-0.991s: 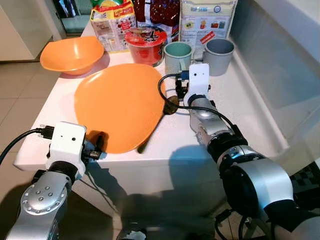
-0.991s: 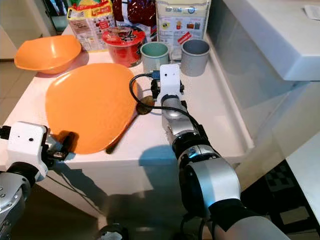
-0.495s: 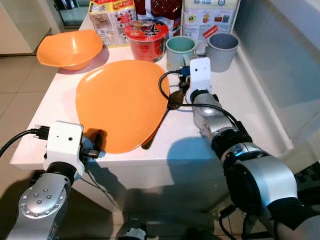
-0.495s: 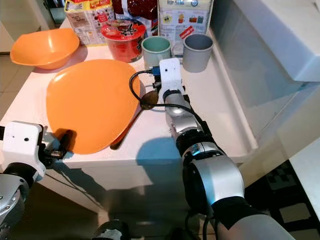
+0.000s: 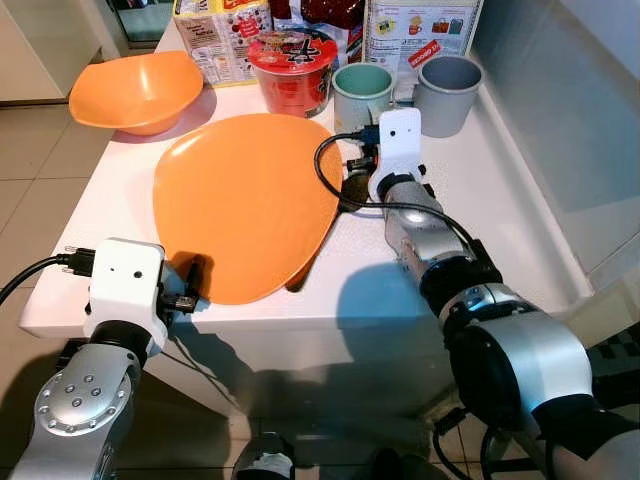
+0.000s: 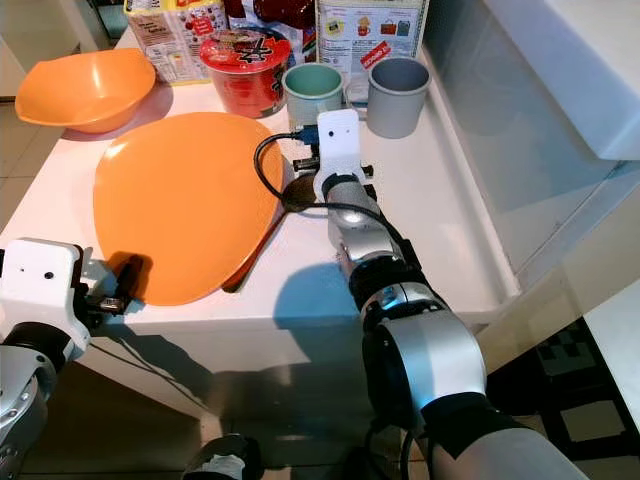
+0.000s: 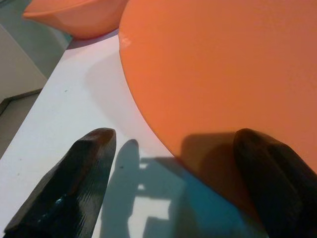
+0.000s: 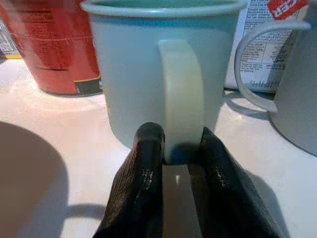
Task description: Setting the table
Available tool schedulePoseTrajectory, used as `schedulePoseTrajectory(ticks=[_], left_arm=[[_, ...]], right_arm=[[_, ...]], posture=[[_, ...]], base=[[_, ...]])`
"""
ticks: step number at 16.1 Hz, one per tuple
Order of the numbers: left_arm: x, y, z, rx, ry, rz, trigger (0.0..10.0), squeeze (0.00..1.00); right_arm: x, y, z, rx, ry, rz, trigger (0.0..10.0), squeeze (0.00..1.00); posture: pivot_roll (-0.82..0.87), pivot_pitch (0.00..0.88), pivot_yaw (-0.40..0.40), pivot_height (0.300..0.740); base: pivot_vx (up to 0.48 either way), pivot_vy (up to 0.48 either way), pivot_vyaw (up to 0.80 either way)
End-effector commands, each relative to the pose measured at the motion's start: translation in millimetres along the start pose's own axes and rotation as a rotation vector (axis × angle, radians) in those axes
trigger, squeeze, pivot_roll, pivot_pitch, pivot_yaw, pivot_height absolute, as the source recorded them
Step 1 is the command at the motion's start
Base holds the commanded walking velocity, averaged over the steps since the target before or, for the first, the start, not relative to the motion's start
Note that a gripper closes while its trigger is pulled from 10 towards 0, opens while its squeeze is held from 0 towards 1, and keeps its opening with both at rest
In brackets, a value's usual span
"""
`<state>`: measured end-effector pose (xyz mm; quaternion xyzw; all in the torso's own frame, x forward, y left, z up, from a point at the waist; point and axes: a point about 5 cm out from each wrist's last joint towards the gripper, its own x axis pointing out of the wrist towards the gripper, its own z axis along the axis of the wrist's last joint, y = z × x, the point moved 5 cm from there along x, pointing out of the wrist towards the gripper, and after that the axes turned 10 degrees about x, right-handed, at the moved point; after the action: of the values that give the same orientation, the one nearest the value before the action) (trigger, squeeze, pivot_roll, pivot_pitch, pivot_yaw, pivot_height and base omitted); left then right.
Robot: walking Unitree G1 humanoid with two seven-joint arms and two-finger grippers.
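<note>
The right gripper (image 8: 176, 148) pinched the handle of the green mug (image 5: 360, 92) at the table's (image 5: 480, 220) far side, beside a grey mug (image 5: 444, 90) — both looked empty. The left gripper (image 7: 183, 183) was spread at the near edge, one finger over the empty orange plate's (image 5: 245, 200) rim. An empty orange bowl (image 5: 135, 90) sat far left — a sealed red noodle cup (image 5: 291, 68) beside the green mug.

A pale green mug (image 8: 163, 74) stands upright (handle pinched by the right gripper (image 8: 181, 148)) beside the orange plate (image 5: 245, 200).
</note>
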<state>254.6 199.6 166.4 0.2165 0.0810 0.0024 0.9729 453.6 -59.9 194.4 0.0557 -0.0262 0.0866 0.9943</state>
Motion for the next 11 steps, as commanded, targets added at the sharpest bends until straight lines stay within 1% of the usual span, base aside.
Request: schedulePoseTrajectory(ticks=[1,2,3,8,11], left_arm=[[-0.3,-11.0,-33.0,-0.012,0.150,-0.048,10.0,0.00],[-0.3,-11.2,-32.9,-0.013,0.150,-0.049,10.0,0.00],[-0.3,-11.7,-32.8,-0.013,0.150,-0.050,10.0,0.00],[-0.7,-12.2,-33.1,-0.013,0.152,-0.050,10.0,0.00],[-0.7,-12.5,-33.1,-0.014,0.153,-0.050,10.0,0.00]], right_arm=[[-1.0,-5.4,-8.0,0.001,0.040,-0.032,10.0,0.00],[-1.0,-6.1,-8.2,0.009,0.041,-0.035,10.0,0.82],[-1.0,-7.0,-8.1,0.026,0.040,-0.034,10.0,1.00],[-0.8,-12.0,-7.3,0.030,0.041,-0.062,10.0,1.00],[-0.6,-10.3,-6.8,0.050,0.041,-0.048,10.0,1.00]], posture=[[0.47,0.216,0.026,0.740],[0.47,0.216,0.026,0.740],[0.46,0.217,0.024,0.740],[0.47,0.219,0.025,0.740],[0.47,0.219,0.024,0.740]], base=[[0.000,0.000,0.00],[0.000,0.000,0.00],[0.000,0.000,0.00],[0.000,0.000,0.00],[0.000,0.000,0.00]])
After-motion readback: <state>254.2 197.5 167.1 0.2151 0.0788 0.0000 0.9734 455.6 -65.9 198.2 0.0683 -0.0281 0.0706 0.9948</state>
